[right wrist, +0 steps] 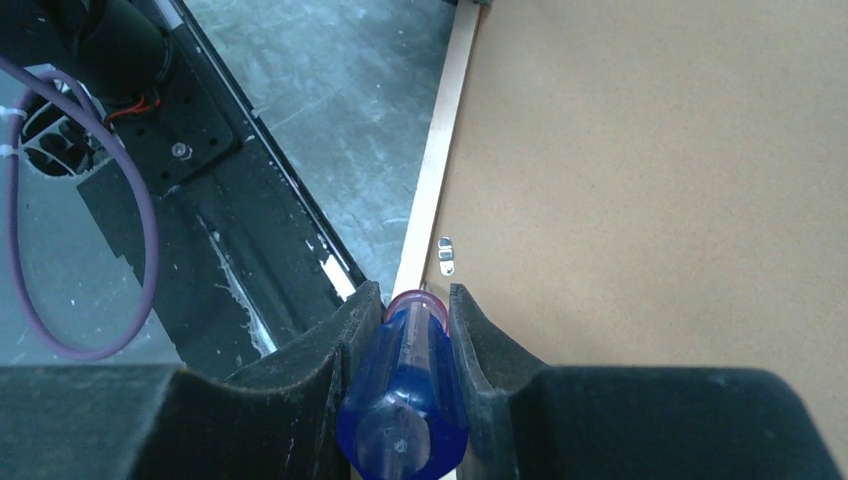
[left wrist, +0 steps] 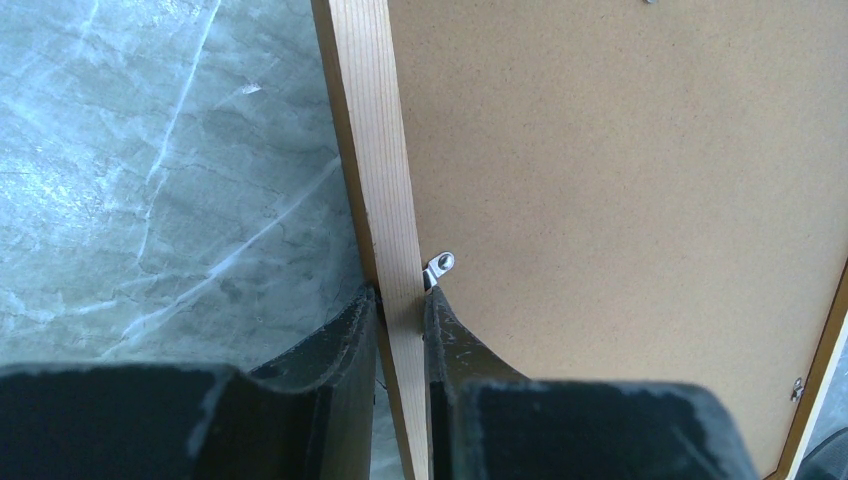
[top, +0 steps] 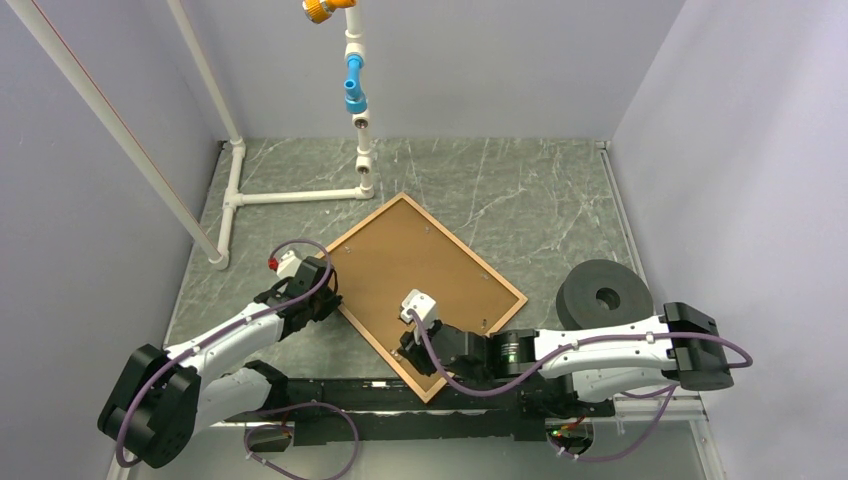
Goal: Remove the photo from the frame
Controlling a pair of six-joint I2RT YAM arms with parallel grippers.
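Our right jaws clamp a blue screwdriver (right wrist: 403,395) near a metal tab (right wrist: 446,255); our left jaws pinch the frame (left wrist: 385,200). We judge the photo hides under the backing board (left wrist: 620,180); next, swivel tabs aside.

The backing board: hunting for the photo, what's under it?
Only the brown backing board, seated in the frame, shows. Anything beneath it, photo included, is hidden.

We pinch the frame (left wrist: 375,150) rail between our left fingers (left wrist: 350,340), a metal tab (left wrist: 440,265) just beside one, backing board (left wrist: 620,180) right, marbled worktop (left wrist: 160,170) left
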